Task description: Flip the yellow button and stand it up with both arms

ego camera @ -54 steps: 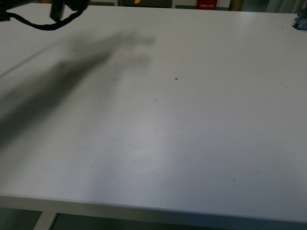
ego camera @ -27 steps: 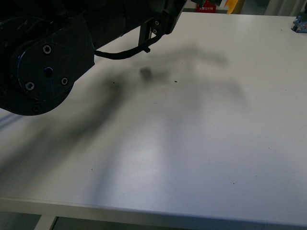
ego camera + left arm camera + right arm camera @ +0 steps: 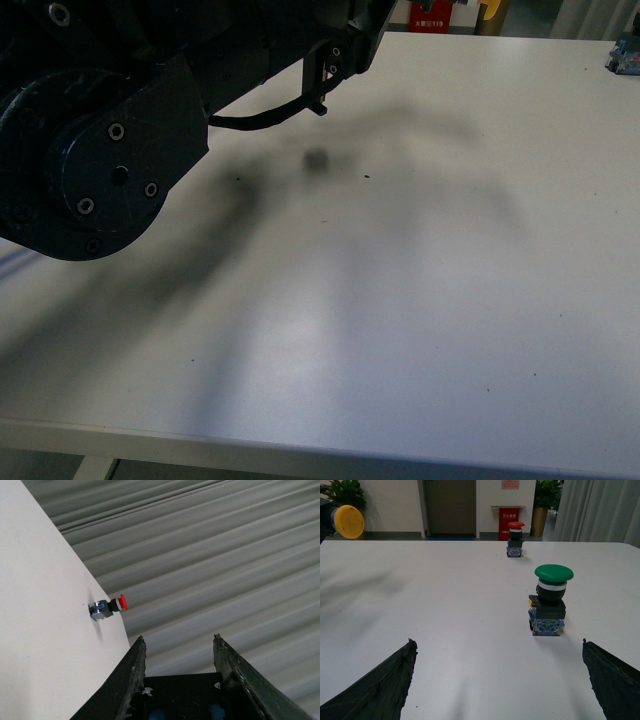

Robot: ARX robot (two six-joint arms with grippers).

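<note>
A yellow round cap (image 3: 349,521) with a dark body beside it, apparently the yellow button, shows in the right wrist view. It sits at the far left, level with the table's far edge, and my left gripper bears it. My right gripper (image 3: 497,641) is open low over the white table (image 3: 445,610), with nothing between its fingers (image 3: 395,680). My left gripper (image 3: 178,637) holds the yellow button by its dark body, up above the table. The left arm (image 3: 110,170) fills the upper left of the front view and hides the table behind it.
A green-capped button (image 3: 550,600) stands upright just ahead of the right gripper. A red-topped button (image 3: 515,539) stands near the table's far edge and also shows in the left wrist view (image 3: 107,607). A blue-blocked part (image 3: 625,52) sits at the far right corner.
The left arm swung into the front view from the upper left. Since half a second ago its big joint has shifted slightly, and its shadow now spreads over the table.
</note>
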